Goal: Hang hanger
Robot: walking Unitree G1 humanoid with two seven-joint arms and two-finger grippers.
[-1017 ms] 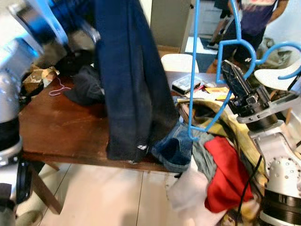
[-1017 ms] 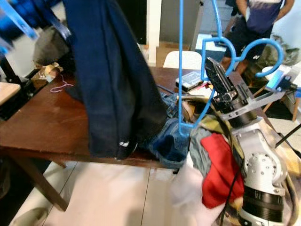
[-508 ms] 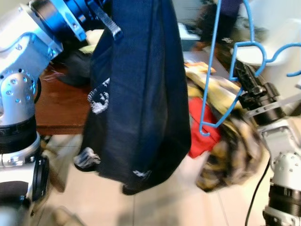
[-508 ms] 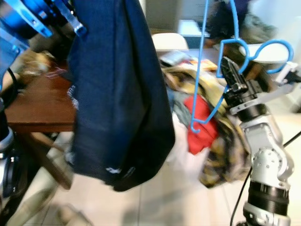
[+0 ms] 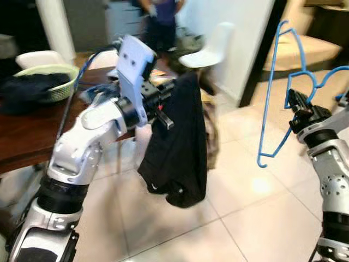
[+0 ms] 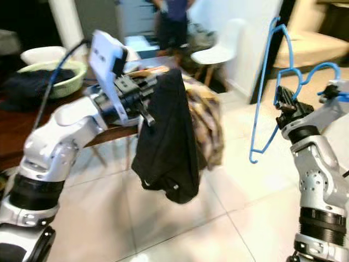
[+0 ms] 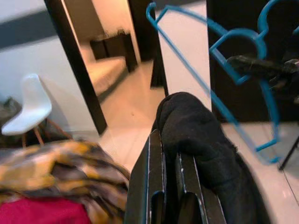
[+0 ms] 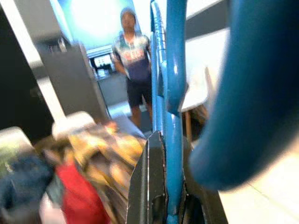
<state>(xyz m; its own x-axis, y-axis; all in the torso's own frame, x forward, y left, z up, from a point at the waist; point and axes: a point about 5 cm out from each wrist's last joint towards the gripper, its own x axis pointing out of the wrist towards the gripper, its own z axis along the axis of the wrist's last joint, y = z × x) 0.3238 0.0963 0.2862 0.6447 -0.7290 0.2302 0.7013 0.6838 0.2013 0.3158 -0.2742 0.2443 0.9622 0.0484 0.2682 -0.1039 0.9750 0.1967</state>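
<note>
Left eye view, your holdings: right gripper jaws clamp blue hanger; left gripper jaws pinch black garment. Risk: swinging loosens either.

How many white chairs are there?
3. One white plastic chair stands on the tiled floor behind the hanging dark garment; two more white chairs sit behind the wooden table. More may be hidden.

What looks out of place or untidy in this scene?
The table's far end carries a heap of clothes that spills over the edge toward the floor. The blue hanger in the right hand is empty, while the dark garment dangles bunched from the left hand instead of sitting on it.
</note>
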